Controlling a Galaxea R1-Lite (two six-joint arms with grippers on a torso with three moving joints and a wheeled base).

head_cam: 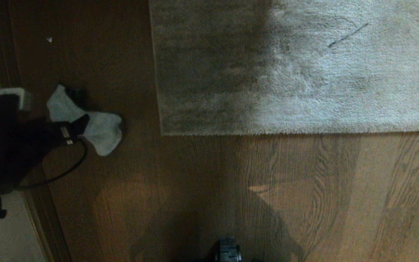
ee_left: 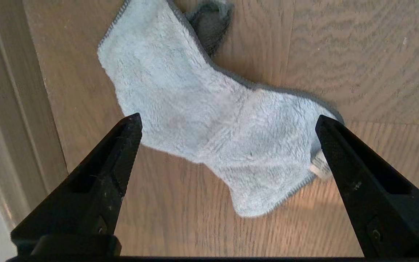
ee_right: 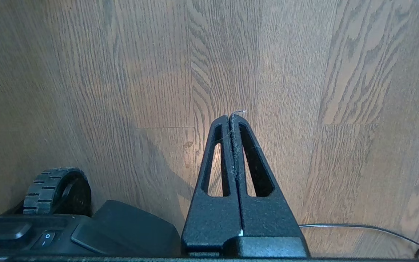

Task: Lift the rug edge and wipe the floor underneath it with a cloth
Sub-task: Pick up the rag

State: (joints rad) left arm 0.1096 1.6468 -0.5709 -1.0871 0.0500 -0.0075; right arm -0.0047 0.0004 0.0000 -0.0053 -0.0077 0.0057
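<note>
Our left gripper (ee_left: 227, 122) has jaws spread wide, straddling the cloth (ee_left: 209, 120) from above, not touching yet. Cloth looks soft, light and floppy; we'd pinch the bunched middle, clear of the white tag (ee_left: 318, 168). It lies on the floor (head_cam: 304, 189), well left of the rug edge (head_cam: 267, 131). Smooth wood planks, likely slippery. Right gripper (ee_right: 231, 118) is pressed shut, parked low, holding nothing.
</note>
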